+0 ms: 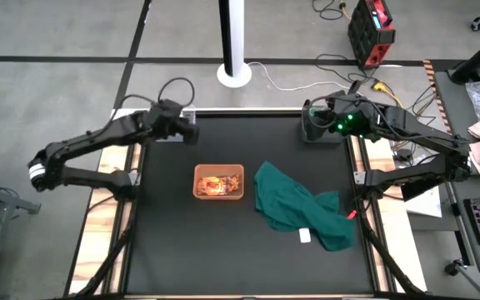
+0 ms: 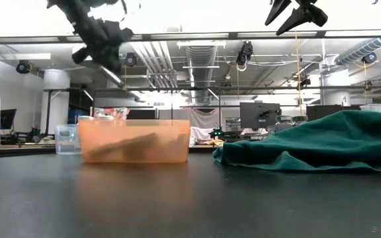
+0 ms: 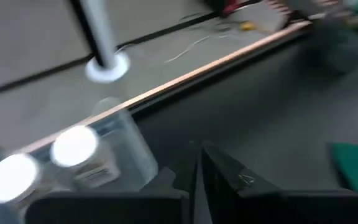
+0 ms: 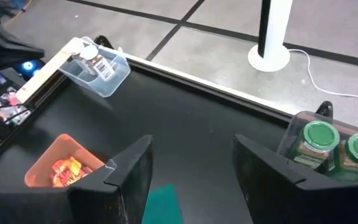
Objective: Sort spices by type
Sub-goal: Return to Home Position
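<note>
The packets lie in the orange bin mid-table, clear of both grippers. Far left, your left gripper hangs closed, empty, by the white-capped jars in the clear bin. Far right, your right gripper gapes empty near the green-capped jars.

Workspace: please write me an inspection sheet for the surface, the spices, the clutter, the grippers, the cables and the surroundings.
Surface: black table, no spill seen.
Job's things: foil packets in the orange bin; white-capped jars in the clear bin; green-capped jars in another bin.
Clutter: green cloth bunched right of the orange bin; flat white tag at its near edge.
Grippers: left gripper over the far left corner; right gripper over the far right corner, jaws open, empty.
Cables: white cable on the floor beyond the table.
Surroundings: white pole base, red device; no person seen.
</note>
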Controlling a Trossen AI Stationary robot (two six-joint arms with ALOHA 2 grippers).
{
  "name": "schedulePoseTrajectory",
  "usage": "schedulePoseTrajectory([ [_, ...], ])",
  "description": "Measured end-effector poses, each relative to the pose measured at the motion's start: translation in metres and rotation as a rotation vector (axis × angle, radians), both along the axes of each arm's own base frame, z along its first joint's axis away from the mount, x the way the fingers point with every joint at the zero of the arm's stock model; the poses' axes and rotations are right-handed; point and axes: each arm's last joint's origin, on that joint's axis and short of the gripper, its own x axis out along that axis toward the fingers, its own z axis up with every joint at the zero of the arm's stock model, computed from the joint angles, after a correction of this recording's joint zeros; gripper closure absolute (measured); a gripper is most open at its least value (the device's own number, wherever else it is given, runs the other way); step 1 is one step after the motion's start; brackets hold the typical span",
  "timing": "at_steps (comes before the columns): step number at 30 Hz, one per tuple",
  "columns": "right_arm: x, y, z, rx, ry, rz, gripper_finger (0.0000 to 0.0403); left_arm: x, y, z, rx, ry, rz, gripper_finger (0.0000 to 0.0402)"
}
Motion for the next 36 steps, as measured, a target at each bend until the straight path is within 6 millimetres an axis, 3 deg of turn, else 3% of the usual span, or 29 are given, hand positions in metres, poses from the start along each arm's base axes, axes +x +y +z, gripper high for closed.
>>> schedulePoseTrajectory([
  [10, 0.009, 0.0, 0.012, -0.064, -0.107, 0.148, 0.023, 0.012, -0.067, 0.021, 0.058, -0.125, -0.39, 0.04],
  [14, 0.009, 0.0, 0.011, -0.068, -0.096, 0.15, 0.024, 0.013, -0.083, 0.023, 0.045, -0.148, -0.456, 0.04],
  [17, 0.011, 0.0, 0.015, -0.027, -0.173, 0.114, 0.0245, 0.017, -0.093, 0.023, -0.092, -0.262, -0.422, 0.04],
  [21, 0.016, 0.011, 0.02, -0.23, -0.163, 0.418, 0.0248, 0.023, -0.104, 0.033, 0.013, -0.332, -0.569, 0.04],
  [24, 0.008, 0.016, 0.028, -0.354, -0.238, 0.544, 0.025, 0.016, -0.107, 0.047, 0.134, -0.45, -0.668, 0.04],
  [27, -0.008, 0.021, 0.028, -0.47, -0.28, 0.591, 0.0248, 0.001, -0.106, 0.047, 0.219, -0.541, -0.732, 0.04],
  [36, -0.052, 0.033, -0.016, -0.557, -0.408, 0.598, 0.0234, -0.047, -0.103, 0.015, 0.341, -0.745, -0.71, 0.04],
])
